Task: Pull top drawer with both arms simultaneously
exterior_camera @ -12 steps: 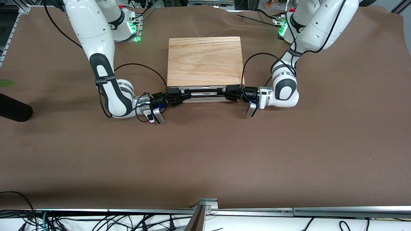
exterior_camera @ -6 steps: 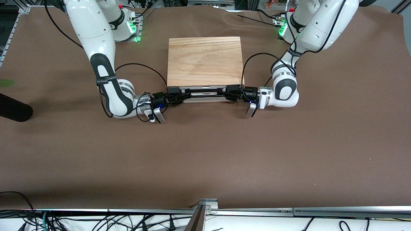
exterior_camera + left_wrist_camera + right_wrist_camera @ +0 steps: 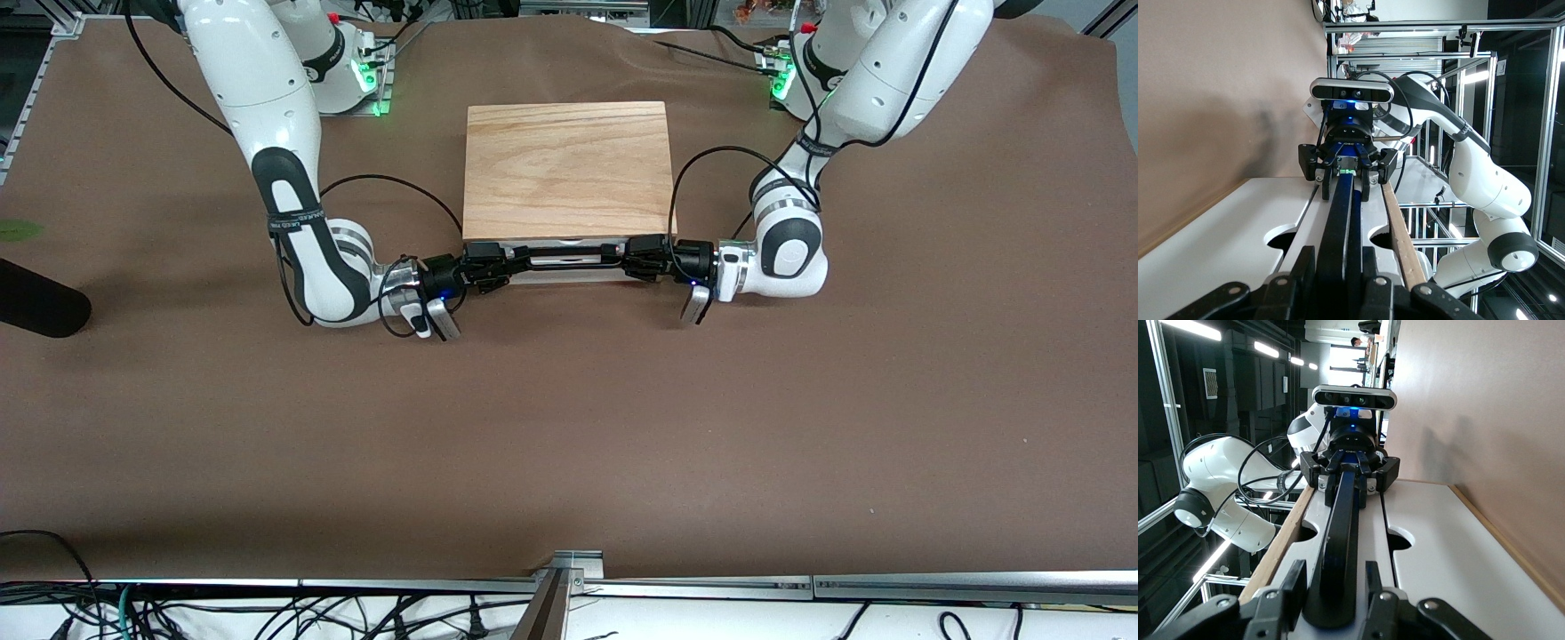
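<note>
At the middle of the brown-covered table [image 3: 569, 427], I have both arms reaching in from their ends toward a low wooden-topped cabinet [image 3: 567, 169]. Along the cabinet's front, the side facing the front camera, the top drawer [image 3: 569, 269] shows as a thin white strip with its black bar handle [image 3: 569, 257] running across it; from the front view I cannot tell how far out it stands. My left gripper [image 3: 642, 256] sits at the handle's end toward the left arm's side of the table, its fingers [image 3: 1373, 293] drawn in narrow on either side of the bar and clamped on it, as the left wrist view shows looking along the handle. My right gripper [image 3: 494, 264] sits at the handle's other end, toward the right arm's side, with its fingers [image 3: 1293, 587] set closely on either side of the bar but not yet clamped on it in the right wrist view. Each wrist view looks down the length of the black bar to the other arm's gripper at the end of it, with the white drawer front [image 3: 1238, 233] and its curved notch [image 3: 1285, 241] beside the bar, and a strip of reddish-brown wood [image 3: 1401, 240] along the panel's edge. Both forearms slope down from well above the tabletop, wrists turned inward toward the cabinet.
</note>
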`<state>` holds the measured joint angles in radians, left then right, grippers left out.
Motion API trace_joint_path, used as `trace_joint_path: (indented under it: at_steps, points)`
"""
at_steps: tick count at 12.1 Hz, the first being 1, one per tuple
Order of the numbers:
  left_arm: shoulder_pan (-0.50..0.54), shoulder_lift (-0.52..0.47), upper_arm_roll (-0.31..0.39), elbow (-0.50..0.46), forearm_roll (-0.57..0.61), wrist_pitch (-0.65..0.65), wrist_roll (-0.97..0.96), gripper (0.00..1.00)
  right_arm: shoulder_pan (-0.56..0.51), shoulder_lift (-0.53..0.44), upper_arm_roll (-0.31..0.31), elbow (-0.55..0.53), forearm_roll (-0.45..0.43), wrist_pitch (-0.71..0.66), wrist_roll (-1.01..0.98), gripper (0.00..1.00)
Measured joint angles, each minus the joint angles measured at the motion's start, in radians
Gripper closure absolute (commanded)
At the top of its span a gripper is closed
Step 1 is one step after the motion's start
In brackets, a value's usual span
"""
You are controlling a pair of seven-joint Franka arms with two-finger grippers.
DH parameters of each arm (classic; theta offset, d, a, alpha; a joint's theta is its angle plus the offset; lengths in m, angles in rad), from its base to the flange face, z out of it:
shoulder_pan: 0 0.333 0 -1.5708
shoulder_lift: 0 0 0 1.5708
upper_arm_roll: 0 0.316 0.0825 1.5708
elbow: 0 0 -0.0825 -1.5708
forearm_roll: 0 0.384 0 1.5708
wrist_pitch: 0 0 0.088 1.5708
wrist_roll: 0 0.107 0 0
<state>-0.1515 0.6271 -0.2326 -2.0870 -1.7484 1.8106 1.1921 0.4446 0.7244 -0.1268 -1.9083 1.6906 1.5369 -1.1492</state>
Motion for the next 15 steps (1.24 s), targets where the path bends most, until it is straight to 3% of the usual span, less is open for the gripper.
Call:
trace_joint_path:
  at_steps: [2,4,7,15]
  points:
    - [0.0,0.0,0.0,0.0,0.0,0.0,0.0,1.0,0.005,0.0,0.0,0.001,0.004,0.004,0.0,0.58]
    - [0.0,0.0,0.0,0.0,0.0,0.0,0.0,1.0,0.005,0.0,0.0,0.001,0.007,0.005,0.0,0.72]
    - [0.0,0.001,0.0,0.001,0.0,-0.001,-0.003,1.0,0.005,-0.002,0.001,0.002,0.018,-0.001,0.0,0.85]
    - [0.001,0.002,0.0,0.001,0.0,-0.005,-0.003,1.0,0.005,-0.001,0.001,0.001,0.021,0.007,0.021,0.87]
